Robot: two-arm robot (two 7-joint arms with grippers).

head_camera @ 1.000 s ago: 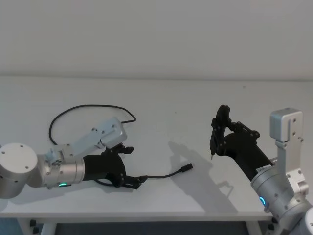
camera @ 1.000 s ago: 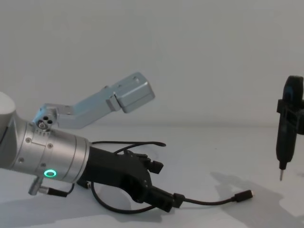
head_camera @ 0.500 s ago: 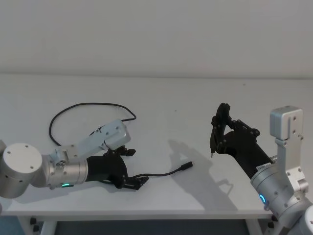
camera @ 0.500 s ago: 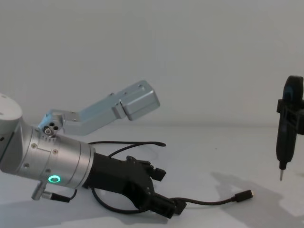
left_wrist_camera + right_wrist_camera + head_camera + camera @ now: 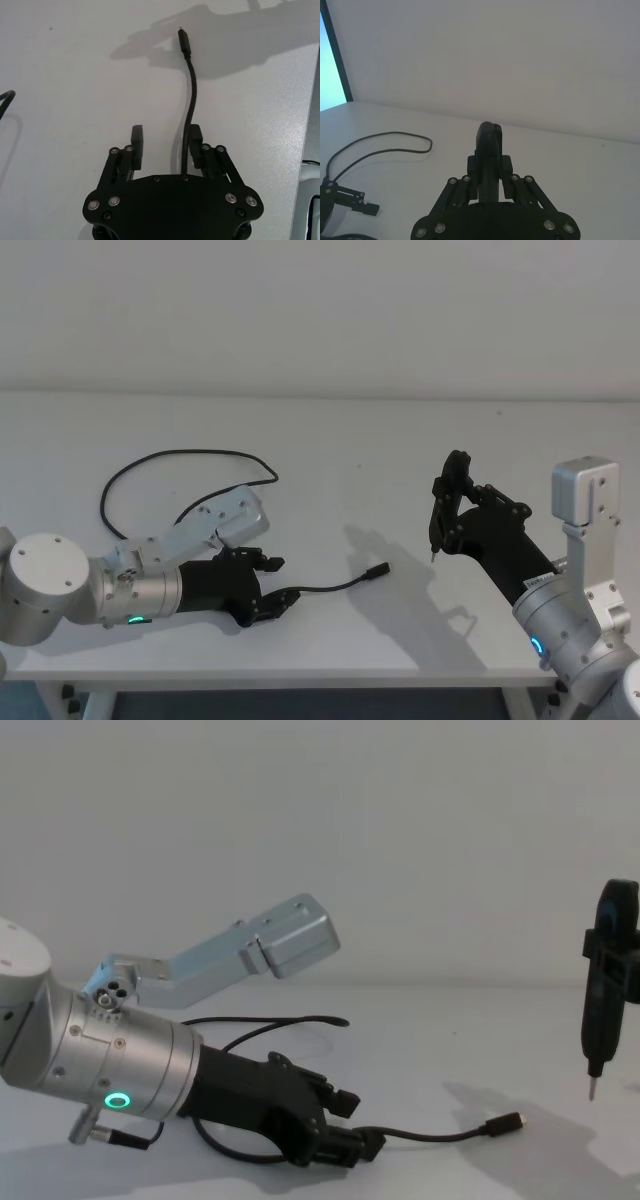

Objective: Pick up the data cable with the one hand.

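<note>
**Left hand (image 5: pixel 284 579):** low over the counter (image 5: pixel 400 430) near its front edge, with its fingers (image 5: pixel 137 148) spread. The data cable (image 5: pixel 325 588) passes between them, just beside one finger and not pinched. Its plug (image 5: pixel 377 571) lies ahead of the hand, and the rest loops behind the arm.

**Right hand (image 5: pixel 447 522):** raised and well apart, with its fingers pressed on a narrow black tool (image 5: pixel 453 475).

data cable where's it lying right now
In the head view the data cable lies on the table's left side, looping behind the left gripper, running between its open jaws, its plug pointing toward the right gripper's tool.
</note>
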